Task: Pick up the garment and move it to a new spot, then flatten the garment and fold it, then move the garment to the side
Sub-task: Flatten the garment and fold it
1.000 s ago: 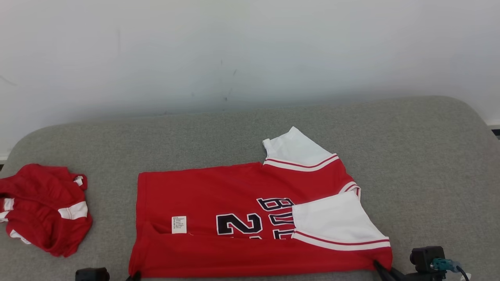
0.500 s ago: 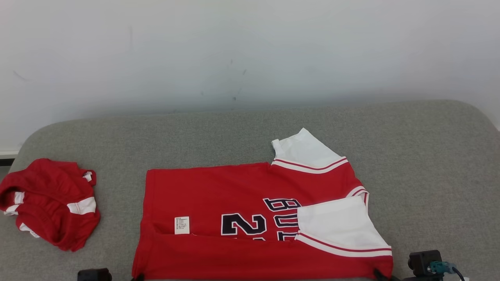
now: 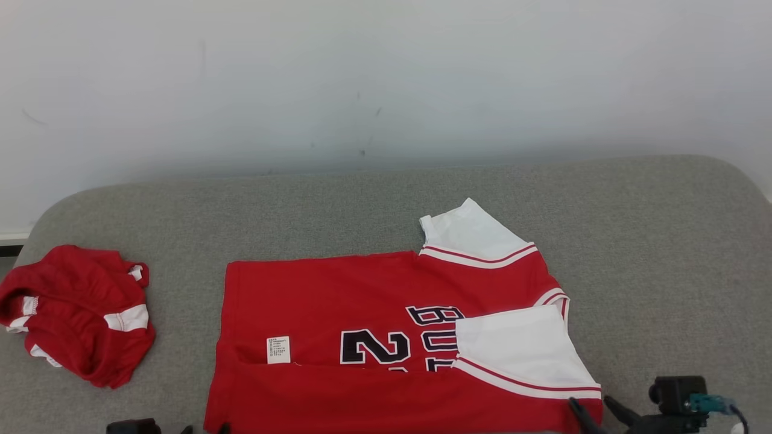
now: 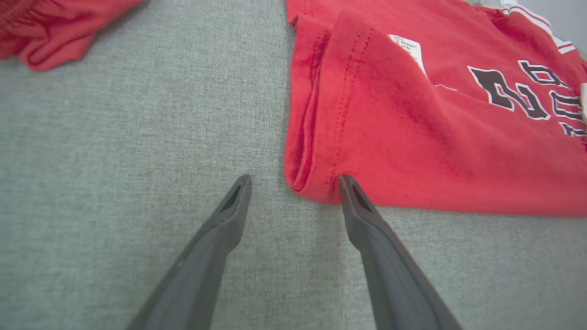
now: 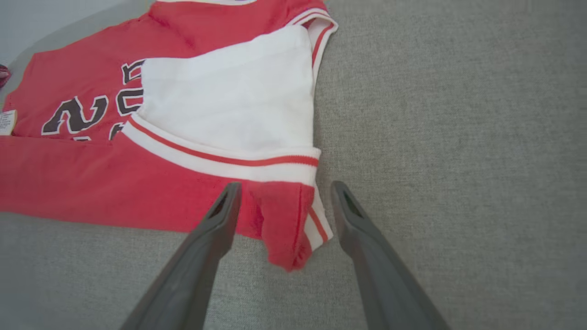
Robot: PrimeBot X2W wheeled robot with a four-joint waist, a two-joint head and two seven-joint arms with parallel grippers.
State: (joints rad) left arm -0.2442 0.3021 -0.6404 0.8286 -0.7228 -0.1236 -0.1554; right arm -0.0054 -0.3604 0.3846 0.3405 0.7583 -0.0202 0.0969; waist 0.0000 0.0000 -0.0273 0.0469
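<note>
The garment, a red jersey with white sleeves, lay flat on the grey cushion, close to its near edge and a little right of centre in the head view. Its near long edge was folded up over the front.

Dark block characters with a white outline ran across the chest. A "2" could be read, followed by a second figure mostly hidden under the fold. Beside it were letters starting "BU", the rest covered by the near white sleeve, which lay folded across them. A small white care label sat just above the fold line near the hem; its print was too small to read. The far sleeve stuck out toward the wall.

A crumpled heap of red clothing with white trim lay well apart, at the cushion's left end.

The left gripper was spread wide at the hem corner, with one fingertip at the edge of the cloth and the other over bare cushion, pinching nothing. The right gripper was likewise spread, its fingers either side of the shoulder corner and clamping nothing. A dark wrist camera showed at the lower right of the head view.
</note>
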